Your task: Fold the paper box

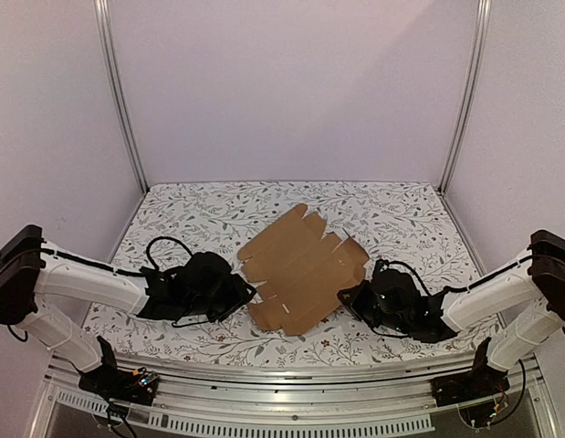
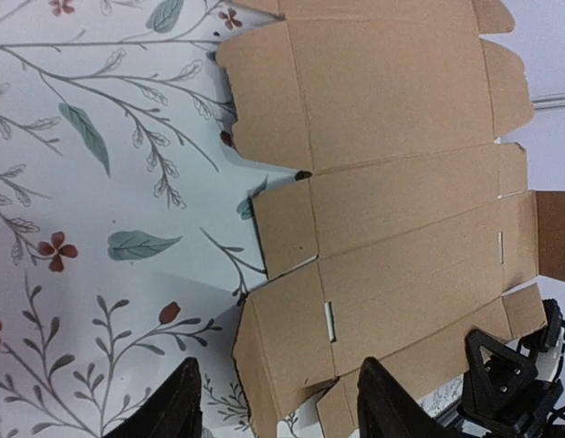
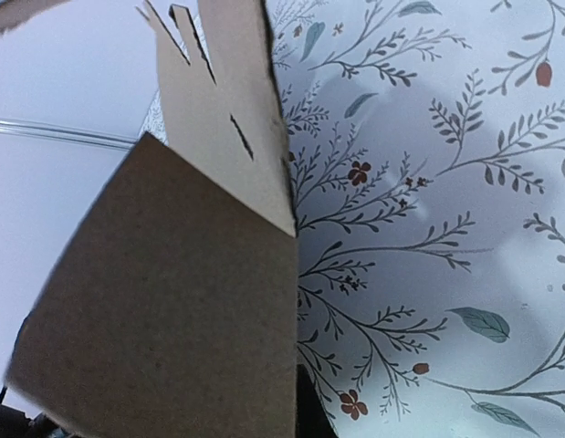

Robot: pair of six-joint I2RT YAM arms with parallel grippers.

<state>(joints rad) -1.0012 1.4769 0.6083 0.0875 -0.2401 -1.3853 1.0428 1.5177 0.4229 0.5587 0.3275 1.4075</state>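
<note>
Paper box [image 1: 300, 269] lies unfolded mid-table, between the arms. Right gripper [image 1: 355, 297] is clenched on its near-right flap; left gripper [image 2: 277, 388] is slack, jaws apart at the left edge. Raise your flap slowly along its crease.

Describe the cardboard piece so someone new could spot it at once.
Start from the floral-patterned table and look at its middle, between the left gripper and the right gripper. The paper box lies there as an unfolded die-cut sheet with flaps and slots. It is the only plain brown, unpatterned thing on the table.
</note>
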